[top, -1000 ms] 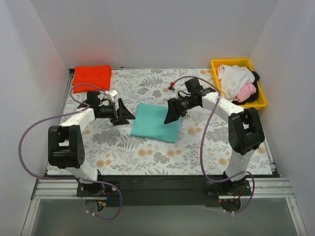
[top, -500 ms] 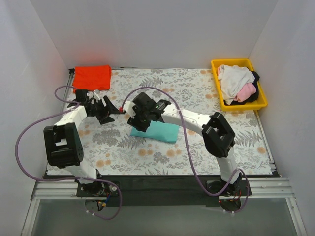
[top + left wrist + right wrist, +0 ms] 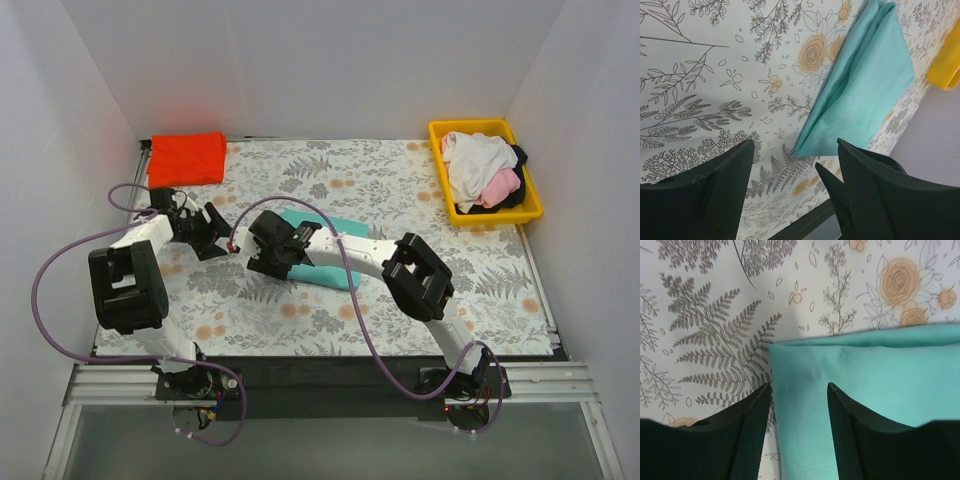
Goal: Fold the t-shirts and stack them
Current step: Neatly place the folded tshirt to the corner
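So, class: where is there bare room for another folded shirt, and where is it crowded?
Bare: patterned cloth between teal shirt and yellow tray, and the far strip between red-orange shirt and tray. Crowded: teal shirt's left edge, right claw over it, left claw beside.

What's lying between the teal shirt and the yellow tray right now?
Only bare fern-patterned cloth separates the teal shirt and yellow tray, per the top external view.

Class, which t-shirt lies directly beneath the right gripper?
The teal-green t-shirt, folded mid-table; the open right gripper sits over its corner. The red-orange t-shirt lies at the far left corner, the other t-shirts heaped in the yellow tray.
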`<control>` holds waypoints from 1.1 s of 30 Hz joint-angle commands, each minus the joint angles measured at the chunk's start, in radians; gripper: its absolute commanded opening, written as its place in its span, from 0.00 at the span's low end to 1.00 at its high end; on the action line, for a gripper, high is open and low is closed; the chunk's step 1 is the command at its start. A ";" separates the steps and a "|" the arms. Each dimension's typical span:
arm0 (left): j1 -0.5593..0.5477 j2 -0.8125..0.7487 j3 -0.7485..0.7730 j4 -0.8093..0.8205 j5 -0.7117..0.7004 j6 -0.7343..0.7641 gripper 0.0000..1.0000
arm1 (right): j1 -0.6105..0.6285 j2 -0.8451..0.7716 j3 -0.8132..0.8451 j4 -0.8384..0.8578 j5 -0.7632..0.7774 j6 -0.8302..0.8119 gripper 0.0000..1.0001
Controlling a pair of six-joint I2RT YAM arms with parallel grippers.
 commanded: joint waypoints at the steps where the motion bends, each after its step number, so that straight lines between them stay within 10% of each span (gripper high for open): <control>1: 0.006 0.005 0.014 -0.011 0.008 0.009 0.67 | 0.020 0.016 0.074 0.055 0.003 -0.003 0.56; 15: 0.008 0.037 0.028 -0.025 0.020 0.040 0.68 | 0.022 0.081 0.014 0.102 -0.028 -0.003 0.52; 16: 0.008 0.042 0.027 -0.022 0.029 0.037 0.68 | 0.017 0.081 0.009 0.102 -0.061 0.000 0.48; 18: 0.008 0.048 0.021 -0.016 0.045 0.023 0.66 | 0.005 0.079 0.005 0.099 -0.100 0.010 0.02; 33: -0.046 0.127 -0.059 0.242 0.247 -0.207 0.84 | -0.121 -0.166 -0.149 0.220 -0.341 0.081 0.01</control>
